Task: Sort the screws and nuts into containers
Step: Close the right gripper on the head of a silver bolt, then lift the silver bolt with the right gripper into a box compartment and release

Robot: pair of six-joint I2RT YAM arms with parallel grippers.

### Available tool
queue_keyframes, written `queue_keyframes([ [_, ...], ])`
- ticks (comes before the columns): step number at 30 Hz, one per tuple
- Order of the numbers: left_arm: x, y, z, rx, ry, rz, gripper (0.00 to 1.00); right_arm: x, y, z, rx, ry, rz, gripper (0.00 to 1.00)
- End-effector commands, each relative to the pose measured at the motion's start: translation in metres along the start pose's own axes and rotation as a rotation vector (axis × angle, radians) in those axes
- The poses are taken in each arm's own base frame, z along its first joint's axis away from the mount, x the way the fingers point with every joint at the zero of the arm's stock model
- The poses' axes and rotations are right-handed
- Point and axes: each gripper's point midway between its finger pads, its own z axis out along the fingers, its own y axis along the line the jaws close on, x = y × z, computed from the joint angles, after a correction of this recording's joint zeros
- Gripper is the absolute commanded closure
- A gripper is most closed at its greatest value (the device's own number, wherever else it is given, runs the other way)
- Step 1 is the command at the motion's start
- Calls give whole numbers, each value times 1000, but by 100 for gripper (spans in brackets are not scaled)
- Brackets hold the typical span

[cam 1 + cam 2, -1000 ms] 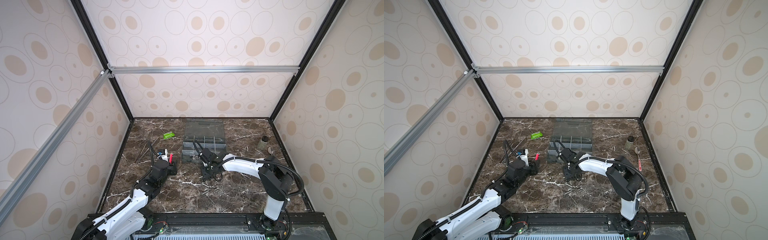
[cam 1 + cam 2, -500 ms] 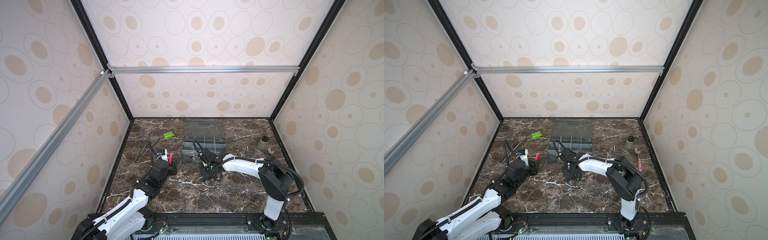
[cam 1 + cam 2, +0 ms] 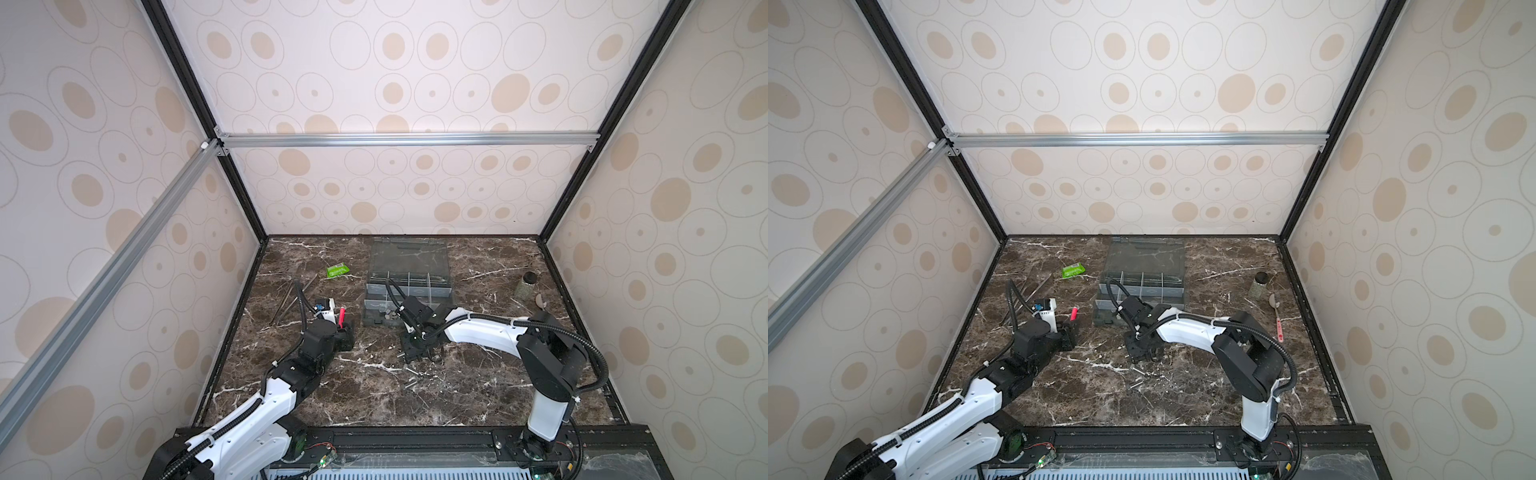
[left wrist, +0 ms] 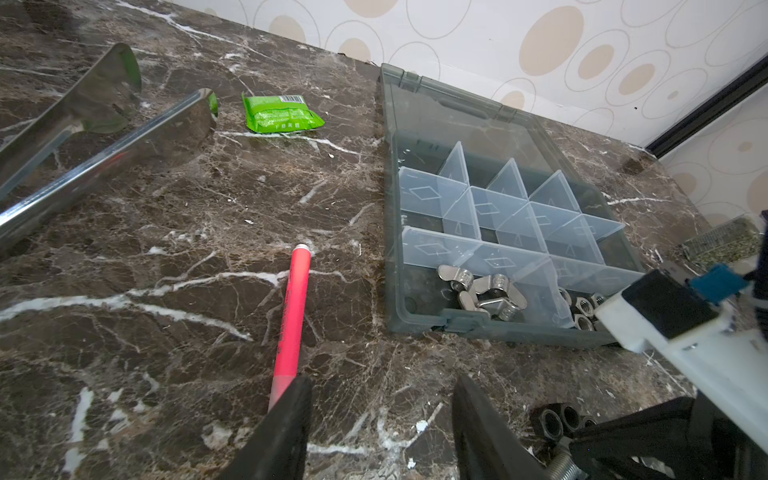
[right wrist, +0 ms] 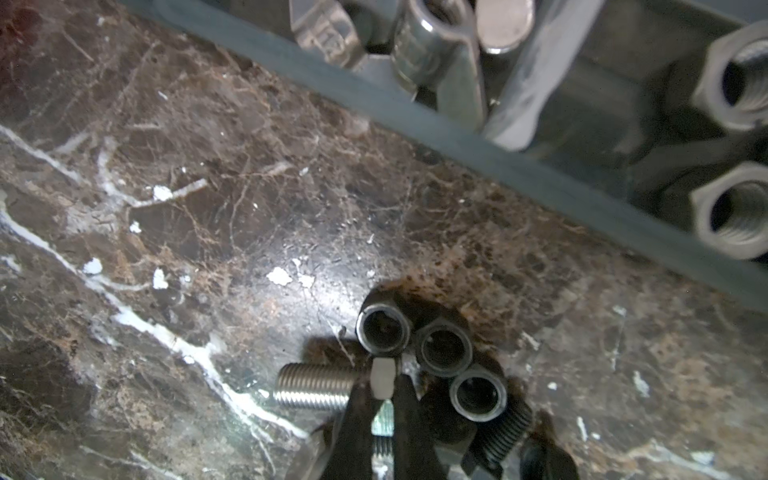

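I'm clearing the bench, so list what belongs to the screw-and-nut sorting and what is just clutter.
Belongs:
grey translucent plastic organiser box
silver metal wing nuts and silver hex nuts inside it
black socket-head screws
silver threaded screw

Clutter:
green plastic packet
pink plastic pen
long steel tweezers
black-capped glass jar

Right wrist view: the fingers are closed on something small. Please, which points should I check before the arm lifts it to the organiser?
1. Right gripper shut on a silver screw, at its head: ok.
2. Screw off the table: cannot tell.
3. Black screws clear of the fingers: not ok, they crowd them.
4. Organiser lid open: ok.
5. An empty compartment free: ok.
6. Left gripper open, away from the organiser: ok.
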Motion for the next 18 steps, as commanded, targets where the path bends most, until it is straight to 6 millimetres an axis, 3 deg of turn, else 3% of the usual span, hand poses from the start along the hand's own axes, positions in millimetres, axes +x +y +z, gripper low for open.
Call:
queue_keyframes([
  [1,-10,-1,-2,7,-32,-25,46,-14,10,-22,-18,-56,-8,92],
  [12,-10,-3,-1,17,-28,-23,45,-30,10,-40,-6,-119,-21,92],
  [18,-8,-2,-3,16,-26,-24,45,-50,0,-57,11,-168,-28,92],
])
